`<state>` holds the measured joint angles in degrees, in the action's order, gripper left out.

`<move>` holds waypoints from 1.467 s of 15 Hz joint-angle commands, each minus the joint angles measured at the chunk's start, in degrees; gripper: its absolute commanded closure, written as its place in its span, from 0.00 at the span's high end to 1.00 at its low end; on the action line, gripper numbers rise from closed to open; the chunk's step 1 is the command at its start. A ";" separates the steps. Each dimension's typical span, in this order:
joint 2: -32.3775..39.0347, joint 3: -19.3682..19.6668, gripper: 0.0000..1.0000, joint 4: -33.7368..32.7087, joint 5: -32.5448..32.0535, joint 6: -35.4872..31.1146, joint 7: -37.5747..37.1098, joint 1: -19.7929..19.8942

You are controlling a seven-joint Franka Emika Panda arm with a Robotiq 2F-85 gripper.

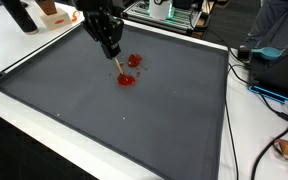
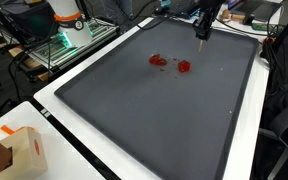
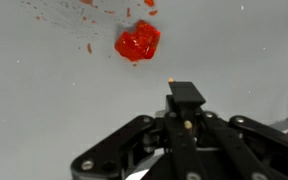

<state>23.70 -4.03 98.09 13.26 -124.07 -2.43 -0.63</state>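
Observation:
A dark grey mat point(image 1: 134, 120) point(image 2: 164, 120) covers the table. On it lie red blobs with small red splatters: two in an exterior view point(image 1: 135, 61) point(image 1: 126, 79), and a pair seen from the opposite side point(image 2: 157, 60) point(image 2: 184, 67). My gripper point(image 1: 110, 42) point(image 2: 202, 28) hangs just above them, shut on a thin pale stick point(image 1: 118, 66) whose tip reaches down toward the nearer blob. In the wrist view the gripper point(image 3: 184, 93) has its fingers pressed together, the stick's orange tip point(image 3: 170, 77) shows just past them, and one red blob point(image 3: 137, 42) lies ahead on the mat.
A cardboard box point(image 2: 14, 150) sits on the white table beside the mat. Cables point(image 1: 269, 95) and blue equipment point(image 1: 274, 60) lie off one side. A rack with electronics point(image 2: 69, 35) stands behind the mat's raised black rim point(image 2: 84, 70).

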 commanded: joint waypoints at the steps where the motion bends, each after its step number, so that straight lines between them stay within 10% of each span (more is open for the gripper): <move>1: -2.26 1.67 0.03 1.75 -4.86 2.67 -3.65 -1.89; 22: 0.28 3.60 0.03 -1.12 -13.54 4.44 -11.98 -5.11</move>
<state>22.58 -2.51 97.63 5.04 -120.05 -9.02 -3.13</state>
